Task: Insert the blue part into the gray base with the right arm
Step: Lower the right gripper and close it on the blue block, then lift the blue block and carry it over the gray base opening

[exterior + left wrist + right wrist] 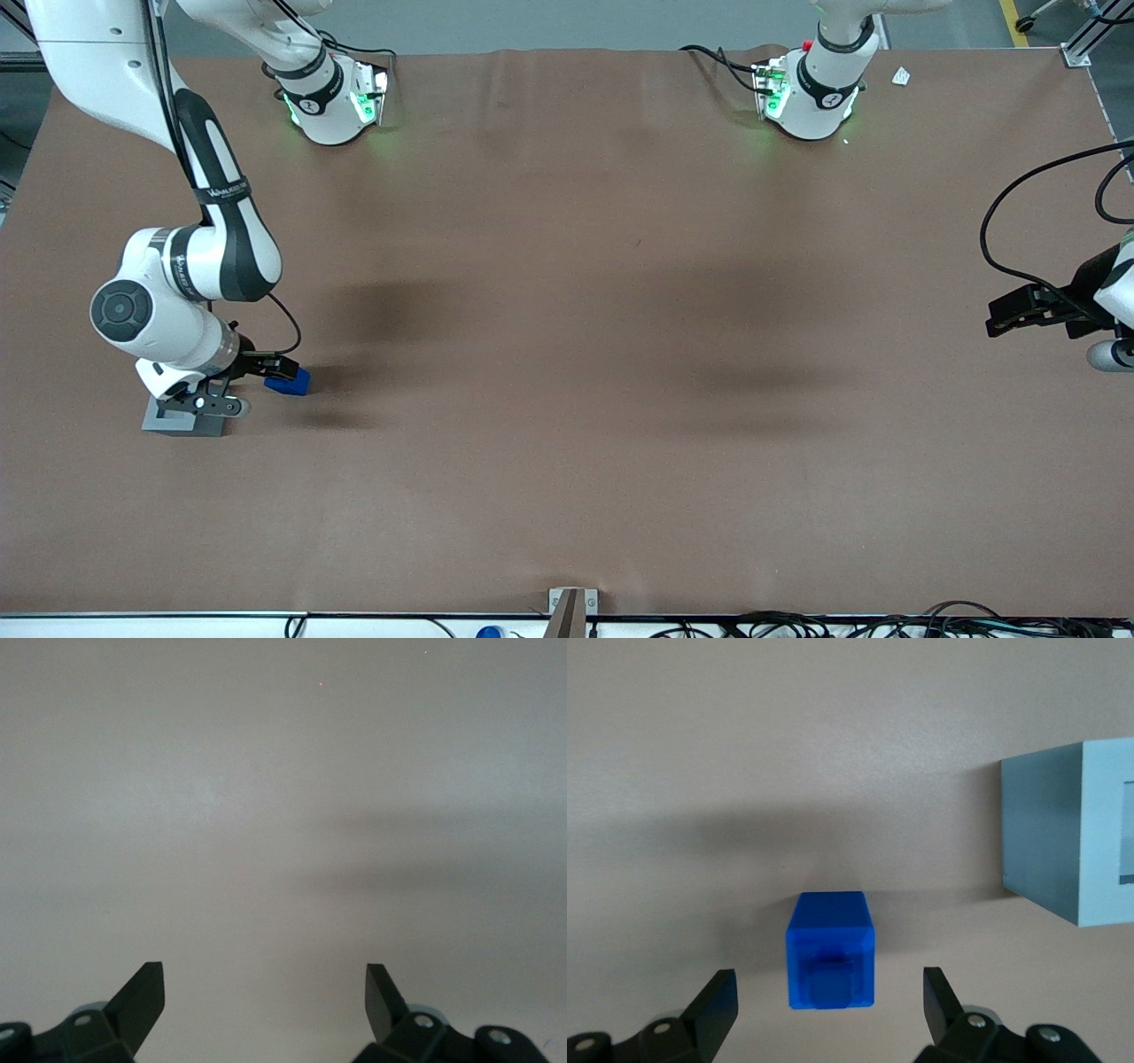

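Lying on the desk beside the gray base, the blue part sits below the gripper's wide-spread, empty fingers, its stub facing the wrist camera.

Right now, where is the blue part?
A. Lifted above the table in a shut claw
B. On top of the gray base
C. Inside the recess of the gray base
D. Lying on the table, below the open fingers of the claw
D: the blue part lies on the table below the spread fingers of the open claw, apart from the gray base.
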`<move>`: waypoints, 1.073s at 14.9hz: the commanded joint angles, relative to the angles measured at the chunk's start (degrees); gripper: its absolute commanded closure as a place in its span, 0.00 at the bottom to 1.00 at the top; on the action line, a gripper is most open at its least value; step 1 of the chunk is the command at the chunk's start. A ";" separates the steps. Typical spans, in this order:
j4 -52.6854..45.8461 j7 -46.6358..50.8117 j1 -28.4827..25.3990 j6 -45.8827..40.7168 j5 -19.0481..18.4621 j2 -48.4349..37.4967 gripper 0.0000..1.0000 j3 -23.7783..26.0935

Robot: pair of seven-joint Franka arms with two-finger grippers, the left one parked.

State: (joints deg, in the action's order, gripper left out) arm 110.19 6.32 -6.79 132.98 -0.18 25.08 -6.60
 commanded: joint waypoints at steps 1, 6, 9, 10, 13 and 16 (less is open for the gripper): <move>1.08 0.09 0.64 2.54 -0.96 0.67 0.10 0.53; 1.34 0.09 0.29 3.16 -0.96 1.64 0.19 0.53; 1.34 0.09 0.29 3.16 -0.96 2.17 0.27 0.53; 1.34 0.09 0.46 3.16 -0.96 2.25 0.27 0.53; 1.43 0.09 0.64 3.16 -0.96 2.52 0.32 0.62; 1.43 0.09 0.55 3.16 -0.96 2.78 0.41 0.62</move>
State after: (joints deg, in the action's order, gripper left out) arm 110.78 6.28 -6.78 135.15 -0.28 27.79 -6.45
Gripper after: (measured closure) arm 0.361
